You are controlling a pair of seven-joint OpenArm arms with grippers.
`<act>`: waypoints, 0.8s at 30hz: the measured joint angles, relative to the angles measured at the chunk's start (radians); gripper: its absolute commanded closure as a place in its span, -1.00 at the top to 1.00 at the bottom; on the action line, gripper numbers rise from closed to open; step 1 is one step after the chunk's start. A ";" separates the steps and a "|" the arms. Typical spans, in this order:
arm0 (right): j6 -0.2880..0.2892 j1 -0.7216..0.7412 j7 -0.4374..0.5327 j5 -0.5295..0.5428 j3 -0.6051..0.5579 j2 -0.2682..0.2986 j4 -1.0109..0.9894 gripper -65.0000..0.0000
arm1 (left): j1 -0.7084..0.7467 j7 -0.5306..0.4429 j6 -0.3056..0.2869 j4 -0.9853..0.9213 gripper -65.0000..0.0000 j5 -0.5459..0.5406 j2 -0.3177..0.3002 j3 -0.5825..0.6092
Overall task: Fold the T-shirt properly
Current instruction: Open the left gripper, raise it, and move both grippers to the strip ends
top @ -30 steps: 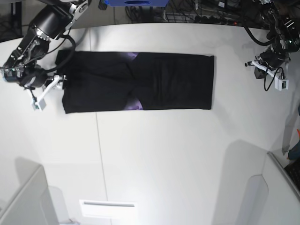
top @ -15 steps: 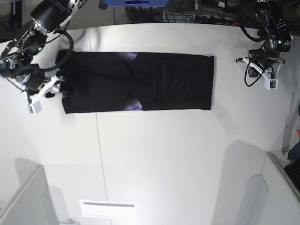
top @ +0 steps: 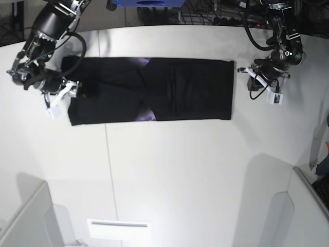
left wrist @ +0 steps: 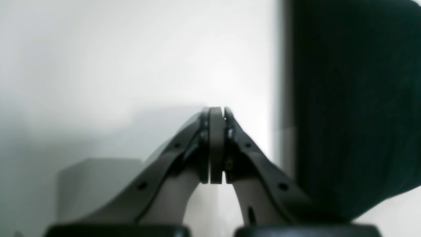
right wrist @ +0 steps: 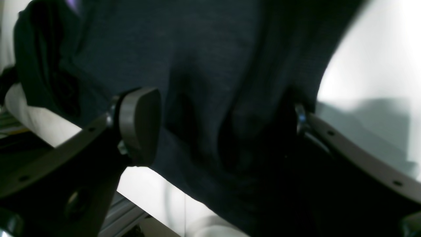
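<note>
Shirt: the T-shirt lay flat on the white table, folded into a long black band running across the far half; two small purple patches showed near its middle.
Shirt edges: the long edges ran straight; the end by the left gripper was a clean, square edge, the other end was bunched and uneven.
Left gripper: the left gripper had its jaws pressed together with nothing between them; it stood over bare table just beside the shirt's square end, apart from it.
Right gripper: the right gripper had its jaws spread wide, one pad on each side of a ridge of cloth at the bunched end; whether the pads touched the cloth could not be told.
Open room: the whole near half of the table was bare, and a strip of bare table lay beyond each short end of the shirt.
Hidden or unclear: the far pad of the right gripper was lost in dark cloth and shadow; both wrist views were blurred; in the base view the right gripper merged with the black cloth.
</note>
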 measured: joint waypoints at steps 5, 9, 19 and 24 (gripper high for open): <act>0.000 -0.003 0.027 0.007 -0.010 0.031 -0.014 0.39 | -0.006 -0.021 0.002 -0.006 -1.00 -0.004 0.019 -0.002; -0.001 -0.007 0.011 -0.017 -0.005 0.041 0.012 0.39 | -0.012 -0.021 0.002 -0.008 -1.00 -0.002 0.021 0.000; -0.037 0.031 0.007 -0.024 -0.011 0.107 0.025 0.40 | -0.006 -0.021 0.001 -0.008 -1.00 -0.010 0.018 -0.006; -0.040 0.044 0.013 -0.014 -0.013 0.117 -0.077 0.41 | -0.006 -0.024 0.002 -0.008 -1.00 -0.007 0.019 -0.002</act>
